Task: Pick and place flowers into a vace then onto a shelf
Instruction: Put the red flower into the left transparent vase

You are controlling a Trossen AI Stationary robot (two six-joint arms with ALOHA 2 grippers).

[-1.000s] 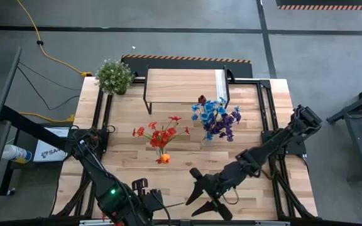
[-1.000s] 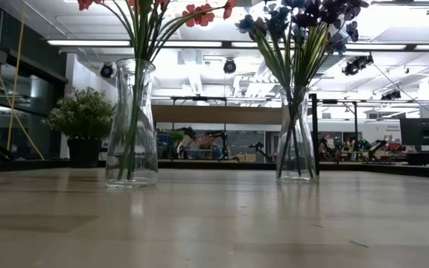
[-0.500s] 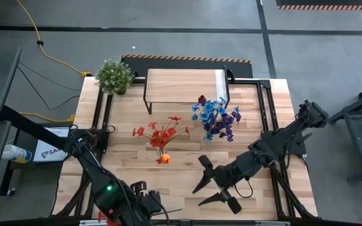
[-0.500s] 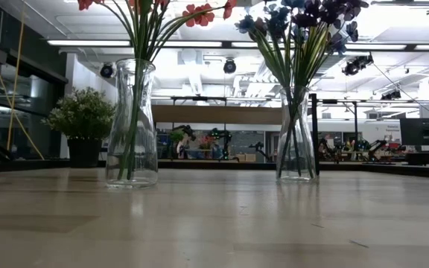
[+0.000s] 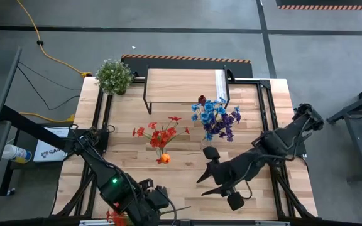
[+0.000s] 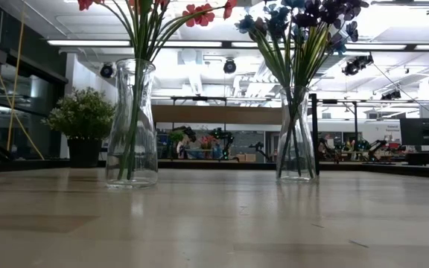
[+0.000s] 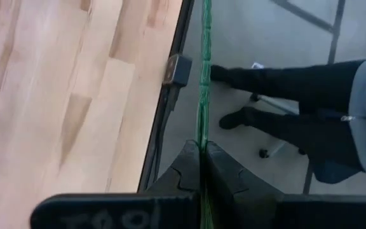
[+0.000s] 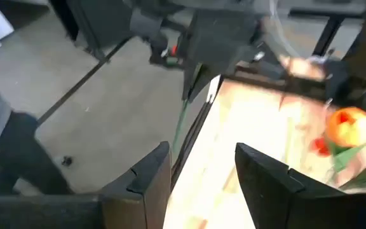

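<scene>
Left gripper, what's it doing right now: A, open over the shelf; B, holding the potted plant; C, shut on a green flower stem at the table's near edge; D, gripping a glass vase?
C: in the left wrist view the left gripper has its fingers pressed together on a thin green flower stem, just past the table's edge; the high view puts it at the near edge, far from the shelf.
</scene>
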